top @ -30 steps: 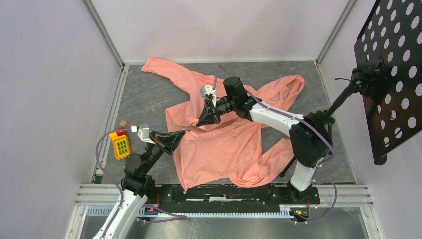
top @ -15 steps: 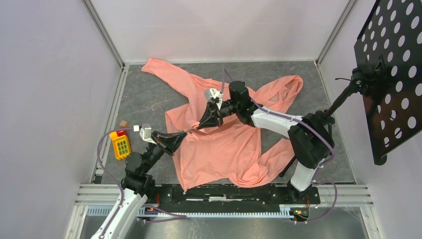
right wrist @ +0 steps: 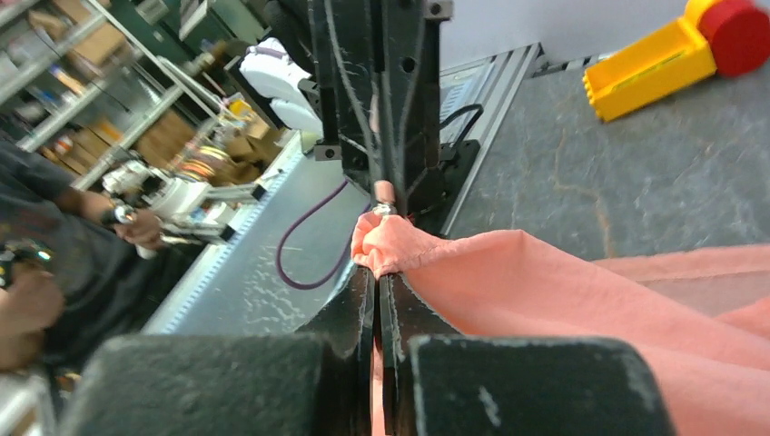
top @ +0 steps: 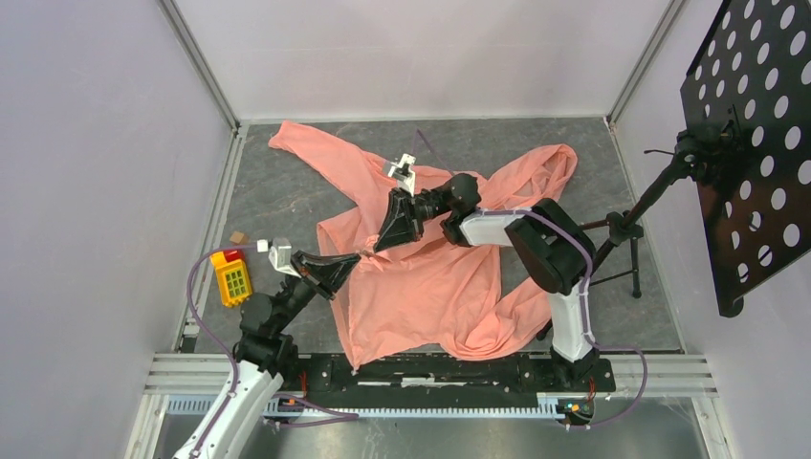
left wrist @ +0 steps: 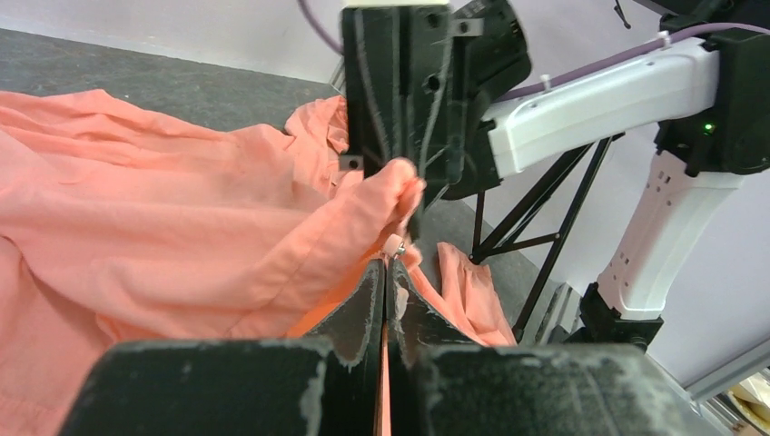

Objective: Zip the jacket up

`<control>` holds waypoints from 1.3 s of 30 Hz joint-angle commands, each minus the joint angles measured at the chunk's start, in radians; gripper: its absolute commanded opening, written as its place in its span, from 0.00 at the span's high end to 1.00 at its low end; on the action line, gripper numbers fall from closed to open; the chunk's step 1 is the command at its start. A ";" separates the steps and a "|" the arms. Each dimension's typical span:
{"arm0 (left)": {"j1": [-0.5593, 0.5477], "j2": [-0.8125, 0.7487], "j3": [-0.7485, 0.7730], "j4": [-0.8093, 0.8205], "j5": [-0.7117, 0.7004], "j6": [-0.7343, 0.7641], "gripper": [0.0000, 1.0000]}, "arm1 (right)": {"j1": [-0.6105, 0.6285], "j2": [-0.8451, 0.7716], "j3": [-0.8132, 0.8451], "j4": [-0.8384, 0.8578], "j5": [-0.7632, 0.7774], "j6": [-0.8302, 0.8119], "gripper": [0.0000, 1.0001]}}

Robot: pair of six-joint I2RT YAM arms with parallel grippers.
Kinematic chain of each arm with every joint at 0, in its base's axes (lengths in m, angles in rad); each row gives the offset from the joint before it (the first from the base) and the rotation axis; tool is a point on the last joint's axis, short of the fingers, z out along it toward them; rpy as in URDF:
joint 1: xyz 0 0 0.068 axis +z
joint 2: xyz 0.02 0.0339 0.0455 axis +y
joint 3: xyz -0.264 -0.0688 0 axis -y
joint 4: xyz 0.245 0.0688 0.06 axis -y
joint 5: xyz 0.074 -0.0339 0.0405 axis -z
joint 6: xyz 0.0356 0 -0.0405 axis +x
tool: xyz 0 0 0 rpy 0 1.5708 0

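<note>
**Both grippers pinching the jacket's edge, tip to tip**

At the left edge of the grey, stone-patterned mat (top: 277, 206) I am seeing one blocky yellow toy (top: 232, 280) with a red cap, and one small brown block (top: 237, 236) just beyond it.

Moving right, my left gripper (top: 356, 254) is reaching in well above the mat. In its wrist view its fingers (left wrist: 370, 295) are pressing together with only a pink sliver of cloth between them, so it is gripping the jacket (top: 430, 287).

The jacket is lying crumpled across the middle of the mat. It is one thin, soft, salmon-pink garment, wrinkling into ridges. I am counting two long pieces trailing off it, one to the far left corner and one to the far right.

My right gripper (top: 381, 246) is coming in from the far side, and its tips are nearly meeting the left one's. Its jaws are also closing tight on a bunched knot of the same fabric edge (right wrist: 399, 250), where one small silvery piece (right wrist: 382, 209) is showing.

So I am counting two grippers, both clamping cloth that is held well up off the mat between them.

At the far right, one black perforated board (top: 756, 143) is standing on a stand.
</note>
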 commanded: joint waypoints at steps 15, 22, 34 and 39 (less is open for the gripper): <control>-0.004 0.035 -0.123 0.045 -0.003 0.048 0.98 | -0.042 -0.276 0.086 -1.351 0.263 -1.283 1.00; -0.004 0.104 -0.124 0.104 0.023 0.066 0.98 | -0.022 -0.268 0.146 -1.542 0.256 -1.459 1.00; -0.004 0.164 -0.107 0.129 0.040 0.071 0.98 | 0.014 -0.281 0.138 -1.499 0.256 -1.422 0.99; -0.004 0.176 -0.106 0.124 0.041 0.075 0.98 | 0.019 -0.304 0.129 -1.448 0.251 -1.363 1.00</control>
